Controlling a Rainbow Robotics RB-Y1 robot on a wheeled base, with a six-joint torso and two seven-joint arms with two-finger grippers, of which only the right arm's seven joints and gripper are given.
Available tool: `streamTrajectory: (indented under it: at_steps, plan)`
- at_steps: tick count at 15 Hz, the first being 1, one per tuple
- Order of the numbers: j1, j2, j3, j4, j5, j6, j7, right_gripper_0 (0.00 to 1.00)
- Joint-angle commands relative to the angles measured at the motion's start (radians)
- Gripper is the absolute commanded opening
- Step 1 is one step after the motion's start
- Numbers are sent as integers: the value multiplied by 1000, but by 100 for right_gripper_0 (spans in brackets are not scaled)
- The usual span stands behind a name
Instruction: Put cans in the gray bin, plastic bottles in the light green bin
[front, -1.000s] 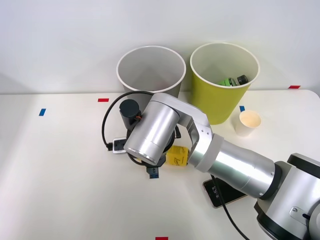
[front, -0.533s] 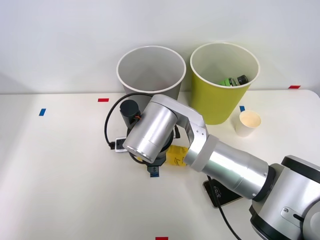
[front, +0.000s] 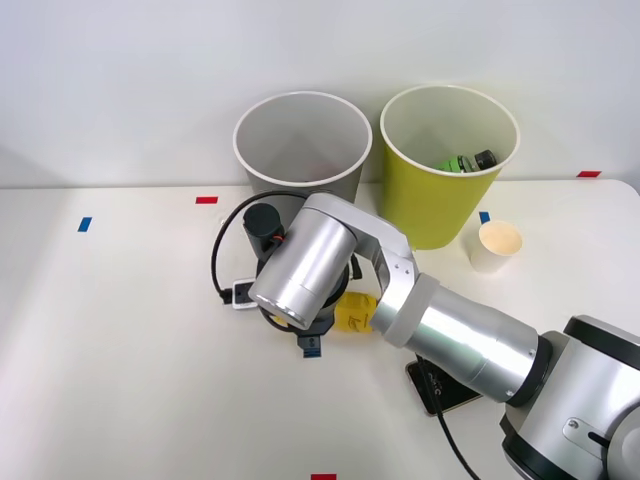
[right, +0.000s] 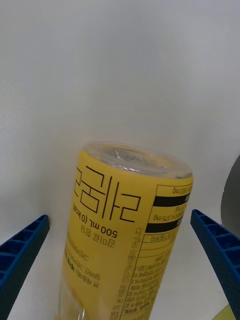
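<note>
**Open gripper straddles the yellow bottle**

We see our right gripper (right: 120, 270) spread wide, blue ribbed fingers (right: 22, 255) flanking the yellow-labelled plastic bottle (right: 125, 235) lying on the white tabletop (front: 120, 340), in front of the round gray bin (front: 300, 140) and the yellow-green bin (front: 445, 180).

Glossy yellow-labelled plastic bottle (right: 125, 235), ribbed blue fingers (right: 217, 247), matt white table (front: 120, 340).

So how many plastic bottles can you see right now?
2. The yellow bottle lies on the table between the open right fingers. The green bottle is inside the light green bin. More may be hidden under the arm.
</note>
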Motion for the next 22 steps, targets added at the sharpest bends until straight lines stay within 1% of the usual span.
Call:
streamTrajectory:
  at_steps: [1, 4, 5, 6, 7, 8, 10, 12, 15, 16, 17, 18, 20, 21, 22]
  plan:
    - [7, 3, 0, 0, 2, -5, 2, 100]
    - [21, 11, 0, 0, 22, -12, 7, 100]
    - [21, 14, 0, 0, 24, -13, 9, 84]
    - [21, 15, 0, 0, 27, -13, 12, 58]
    - [21, 19, 0, 0, 29, -13, 16, 34]
    - [21, 19, 0, 0, 27, -12, 18, 22]
    - [22, 20, 0, 0, 27, -12, 19, 16]
    - [22, 19, 0, 0, 13, -18, 6, 14]
    - [22, 5, -8, -14, -18, -84, -25, 12]
    - [22, 0, -28, -18, -48, -114, -80, 11]
    - [22, -3, -51, -29, -77, -139, -108, 11]
    - [22, -11, -74, -57, -93, -154, -116, 9]
    - [39, -38, -115, -152, -99, -154, -120, 2]
    - [65, -64, -136, -236, -93, -154, -126, 0]
    - [87, -84, -147, -304, -77, -154, -136, 0]
